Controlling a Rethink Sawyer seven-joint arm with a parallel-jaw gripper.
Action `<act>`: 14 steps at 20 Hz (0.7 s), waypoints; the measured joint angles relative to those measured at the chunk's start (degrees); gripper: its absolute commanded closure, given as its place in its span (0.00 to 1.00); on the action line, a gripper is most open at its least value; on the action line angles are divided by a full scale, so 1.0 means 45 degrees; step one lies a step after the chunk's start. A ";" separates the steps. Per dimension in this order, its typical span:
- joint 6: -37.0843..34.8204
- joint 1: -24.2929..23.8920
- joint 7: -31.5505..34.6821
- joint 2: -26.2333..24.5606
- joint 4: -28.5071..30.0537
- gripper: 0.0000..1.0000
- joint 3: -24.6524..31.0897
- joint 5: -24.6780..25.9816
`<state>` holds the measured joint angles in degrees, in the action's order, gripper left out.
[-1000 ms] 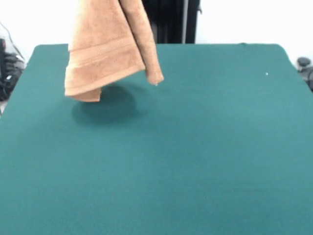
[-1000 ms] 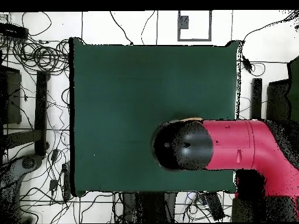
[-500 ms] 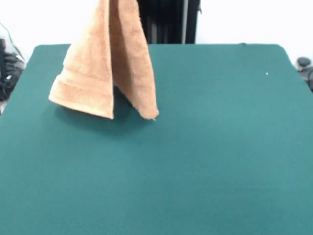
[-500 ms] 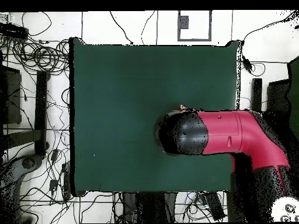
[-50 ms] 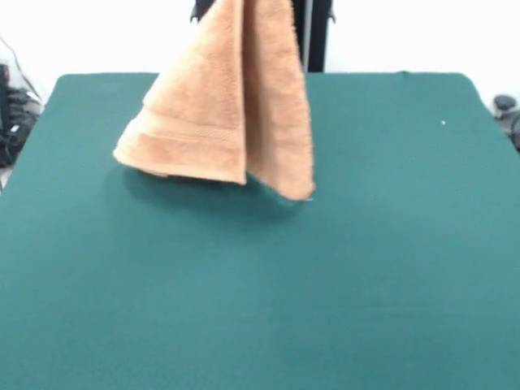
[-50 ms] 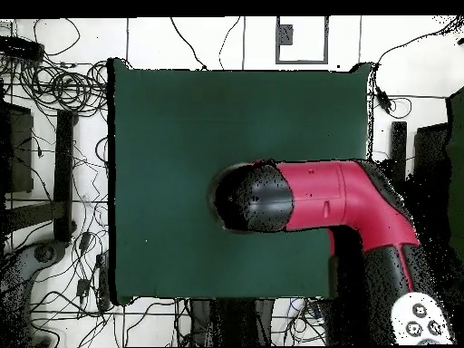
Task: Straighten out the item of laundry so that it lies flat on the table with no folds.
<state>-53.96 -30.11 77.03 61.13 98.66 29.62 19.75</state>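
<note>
The item of laundry [image 5: 219,114], a tan-orange terry towel, hangs folded lengthwise from above the top edge of the front view. Its banded lower edge flares out to the left, and a narrower corner drops lowest on the right. The bottom edges sit at or just above the table [image 5: 341,276], over a tight shadow; I cannot tell whether they touch. From overhead, the red and black arm [image 6: 317,195] reaches over the table [image 6: 172,127] from the right, and its black end [image 6: 249,198] hides the towel and the gripper beneath it.
Cables and dark equipment [image 6: 54,136] lie on the floor around the table's left and near sides in the overhead view. A white round part with dark buttons [image 6: 419,319] shows at the bottom right. A dark object [image 5: 505,106] sits beyond the table's right corner in the front view.
The hanging towel first came down towards the table, then shifted right in the front view. In the overhead view the arm's black end moved left over the table.
</note>
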 measured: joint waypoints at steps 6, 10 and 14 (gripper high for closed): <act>-0.0002 0.0802 0.0003 -0.0112 -0.0744 1.00 -0.0257 -0.0046; -0.0004 0.1406 0.0003 -0.0547 -0.1678 1.00 -0.0494 -0.0006; -0.0007 0.2028 0.0014 -0.1235 -0.2810 1.00 -0.0832 0.0084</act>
<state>-53.99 -20.98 77.10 55.57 86.02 25.87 20.12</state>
